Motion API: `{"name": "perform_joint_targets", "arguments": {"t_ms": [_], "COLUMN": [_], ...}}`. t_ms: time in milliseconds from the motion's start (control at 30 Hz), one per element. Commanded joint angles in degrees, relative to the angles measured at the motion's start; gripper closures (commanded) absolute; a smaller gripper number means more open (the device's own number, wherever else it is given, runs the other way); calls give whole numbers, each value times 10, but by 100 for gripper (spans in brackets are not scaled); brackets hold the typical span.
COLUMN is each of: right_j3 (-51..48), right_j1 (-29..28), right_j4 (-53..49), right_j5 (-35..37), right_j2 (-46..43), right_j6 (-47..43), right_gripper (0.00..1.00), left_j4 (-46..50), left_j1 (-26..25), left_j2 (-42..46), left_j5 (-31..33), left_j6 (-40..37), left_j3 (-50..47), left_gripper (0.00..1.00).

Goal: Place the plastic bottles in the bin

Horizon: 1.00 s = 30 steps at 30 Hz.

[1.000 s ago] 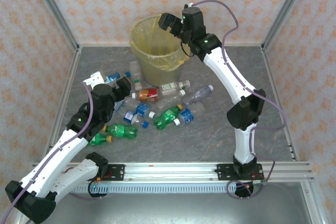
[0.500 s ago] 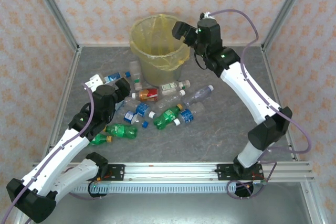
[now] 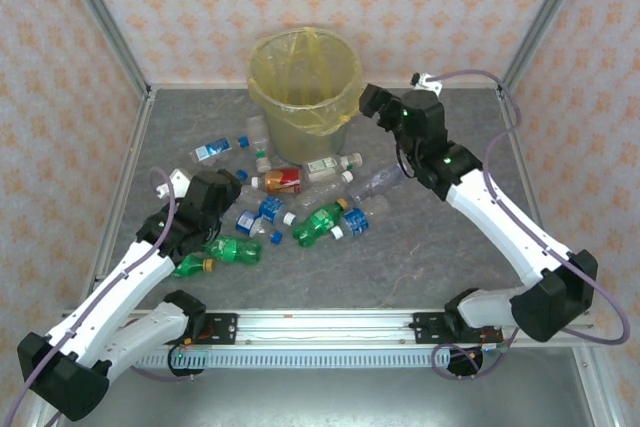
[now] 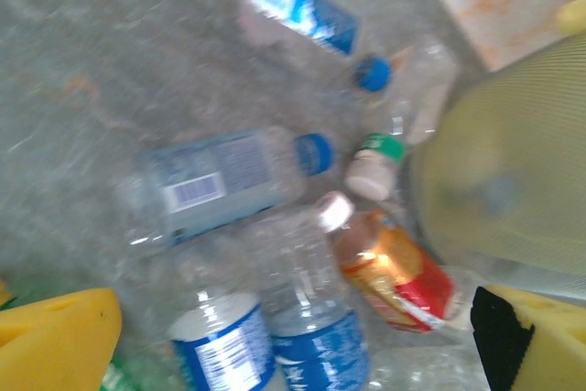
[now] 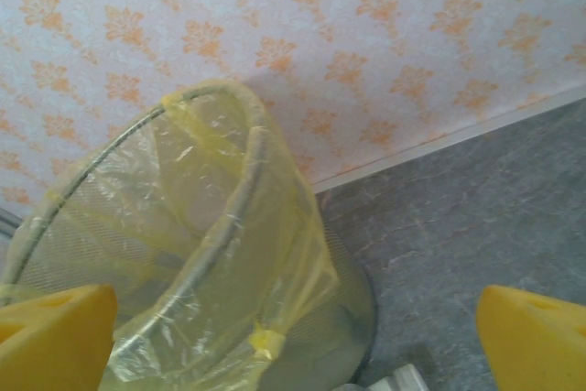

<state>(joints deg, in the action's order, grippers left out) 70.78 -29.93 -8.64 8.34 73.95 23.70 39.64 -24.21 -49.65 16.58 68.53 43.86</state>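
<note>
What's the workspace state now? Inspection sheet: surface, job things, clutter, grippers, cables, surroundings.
Surface: grey marbled table.
Job's things: bottles lie scattered in front of the bin. The bin stands upright at the back with a yellow liner over its rim; its contents cannot be told.
Clutter: nothing seen.
Grippers: left gripper open over the bottles, holding nothing; right gripper open beside the bin's rim, holding nothing.
Cables: purple cables loop off both arms.
Surroundings: patterned walls, metal posts, rail at the near edge.
</note>
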Motion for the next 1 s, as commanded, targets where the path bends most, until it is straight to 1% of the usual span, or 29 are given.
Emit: {"name": "perform_joint_targets", "arguments": {"t_ms": [0, 133, 200, 233, 267, 367, 467, 600, 733, 867, 967], "right_j3": [-28, -68, -84, -90, -92, -105, -124, -125, -128, -128, -130], "right_j1": [9, 14, 18, 22, 25, 28, 28, 28, 27, 27, 28], "right_j4": [33, 37, 41, 39, 37, 35, 42, 31, 28, 22, 23], "right_j5": [31, 42, 32, 20, 11, 1, -1, -1, -3, 3, 3], "right_j2": [-33, -57, -59, -75, -78, -87, -102, -108, -114, -120, -123], "right_j6": [-3, 28, 38, 43, 43, 35, 34, 31, 26, 23, 24], "right_gripper": [0, 0, 0, 0, 0, 0, 0, 0, 0, 0, 0], "left_j4": [95, 107, 114, 116, 120, 121, 127, 133, 151, 160, 148], "left_j1": [14, 35, 45, 54, 66, 126, 170, 237, 293, 316, 331], "left_j2": [-3, 12, 23, 28, 32, 38, 34, 11, -30, -56, -64], "left_j5": [-20, -36, -33, -35, -40, -70, -75, -88, -98, -88, -103], "left_j6": [84, 99, 109, 111, 113, 91, 63, 24, 9, -4, -10], "left_j3": [-27, -54, -62, -68, -72, -85, -84, -82, -83, -85, -94], "left_gripper": [1, 1, 1, 1, 1, 1, 1, 1, 1, 1, 1]}}
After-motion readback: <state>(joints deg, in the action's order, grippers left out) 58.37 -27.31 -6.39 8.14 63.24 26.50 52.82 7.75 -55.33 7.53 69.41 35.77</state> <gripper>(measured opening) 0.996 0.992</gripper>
